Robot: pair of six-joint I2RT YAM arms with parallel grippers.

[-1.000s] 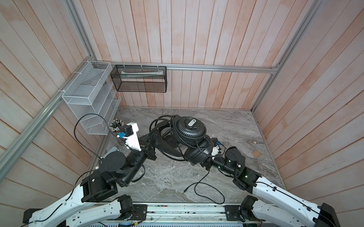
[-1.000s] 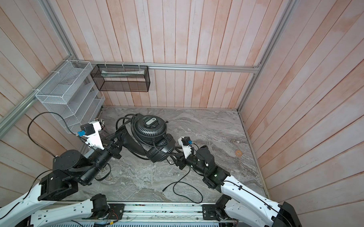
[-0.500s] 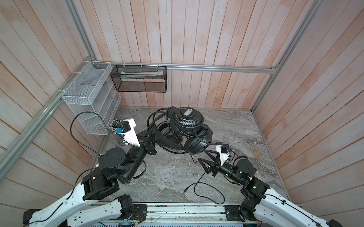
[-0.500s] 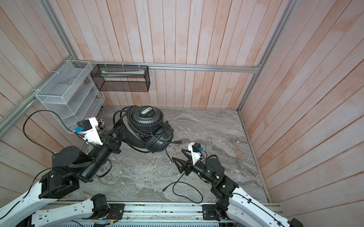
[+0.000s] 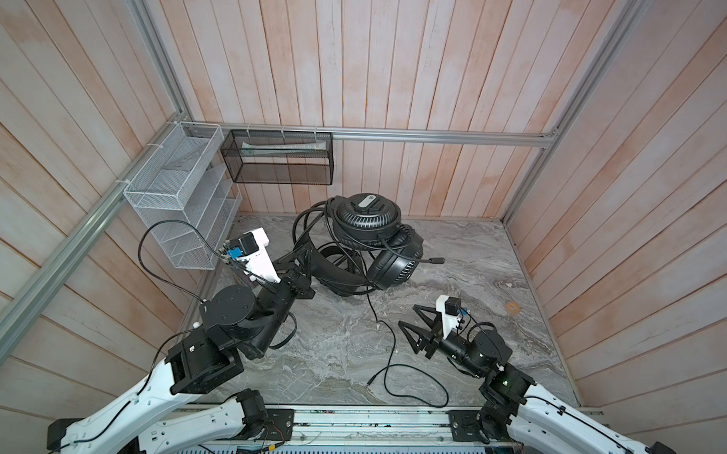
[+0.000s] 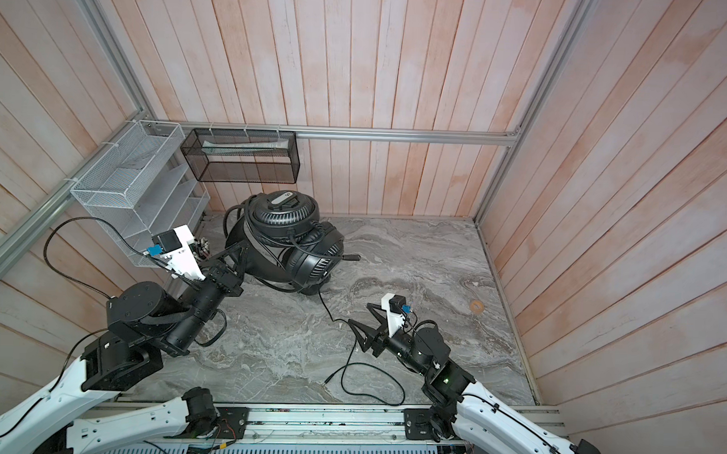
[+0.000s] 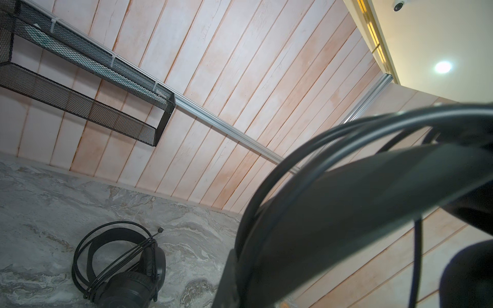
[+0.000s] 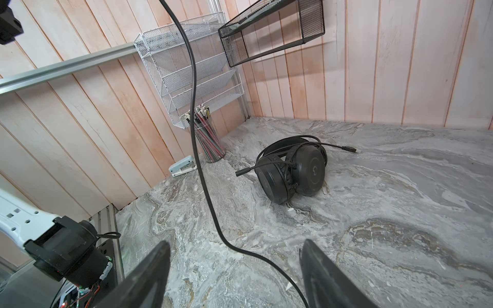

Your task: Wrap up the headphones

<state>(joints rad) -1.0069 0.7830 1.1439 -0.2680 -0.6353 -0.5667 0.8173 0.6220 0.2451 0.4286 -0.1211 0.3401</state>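
Note:
My left gripper [image 5: 300, 261] [image 6: 231, 259] is shut on the headband [image 7: 346, 213] of the grille-backed headphones [image 5: 368, 213] [image 6: 283, 215] and holds them up over the back of the table. Several turns of cable lie round the band. Their loose cable [image 5: 387, 341] [image 6: 351, 348] [image 8: 193, 106] hangs to the table and loops toward the front edge. My right gripper [image 5: 408, 315] [image 6: 359, 314] [image 8: 236, 242] is open low over the table, the cable running between its fingers without touching them. The smooth-cupped headphones [image 8: 290, 170] [image 7: 125, 266] lie wrapped on the table.
A white mesh rack [image 5: 179, 205] hangs on the left wall and a black mesh basket [image 5: 281, 158] on the back wall. A cup of pens [image 8: 208, 141] and a small pale blue stapler [image 8: 182, 166] stand in the back left corner. A small brown ring [image 5: 513, 308] lies at the right.
My right gripper has opened, let go of the grille-backed headphones and pulled back toward the front. My left gripper has carried them up and toward the back wall.

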